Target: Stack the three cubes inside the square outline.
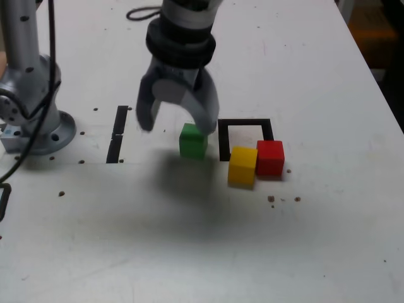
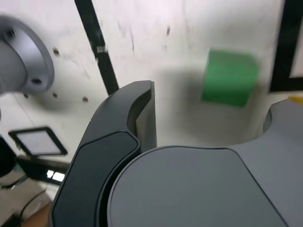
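Pale tabletop (image 1: 158, 265), with marks and small holes; across it, a straight black tape strip (image 1: 118, 132). Above, in soft focus, gripper (image 1: 178, 129) with fingers spread wide and nothing held between them. Square outline (image 1: 225, 148) in black tape, to the exterior view's right of the gripper, with white interior in sight. Next in scale, three matte cubes of apparently equal size: green cube (image 1: 194, 144) on the tabletop, between strip and outline, apart from both, partly behind a fingertip in the exterior view; yellow cube (image 1: 242, 167) and red cube (image 1: 270, 159) side by side at the outline's near edge, in the exterior view probably touching, though too blurred at the seam to be certain. Handling, by judgement: likely light, stiff and not fragile; modest friction to be expected from the matt faces, hence little squeeze needed, but easily nudged by a stray fingertip. Best hold for green: two opposite upright faces, at mid-height, pads square to the sides, top left free for stacking. For yellow and red: grasp across the faces not shared, so as to avoid forcing a finger into the narrow seam or dragging the neighbour along.
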`<state>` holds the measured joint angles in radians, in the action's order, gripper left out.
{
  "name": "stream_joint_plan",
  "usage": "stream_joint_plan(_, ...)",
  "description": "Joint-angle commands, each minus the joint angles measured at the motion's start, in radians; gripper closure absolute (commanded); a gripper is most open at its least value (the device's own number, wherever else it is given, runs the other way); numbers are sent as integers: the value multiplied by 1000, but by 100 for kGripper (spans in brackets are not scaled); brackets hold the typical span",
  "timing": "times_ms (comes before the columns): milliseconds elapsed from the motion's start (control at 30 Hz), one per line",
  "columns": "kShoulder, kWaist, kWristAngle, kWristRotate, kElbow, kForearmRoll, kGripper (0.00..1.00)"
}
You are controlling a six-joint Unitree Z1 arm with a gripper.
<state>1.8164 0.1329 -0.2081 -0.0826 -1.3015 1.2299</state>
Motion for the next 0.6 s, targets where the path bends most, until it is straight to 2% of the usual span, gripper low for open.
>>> stream_joint_plan(0,-2,-14,29,6,-35,16,15)
stream_joint_plan(133,27,-37,79,37,-106,34,15)
stream_joint_plan(233,61,-53,100,75,-161,36,15)
stream_joint_plan(400,128,-66,119,140,-263,36,15)
stream_joint_plan(567,204,-68,123,187,-375,38,15)
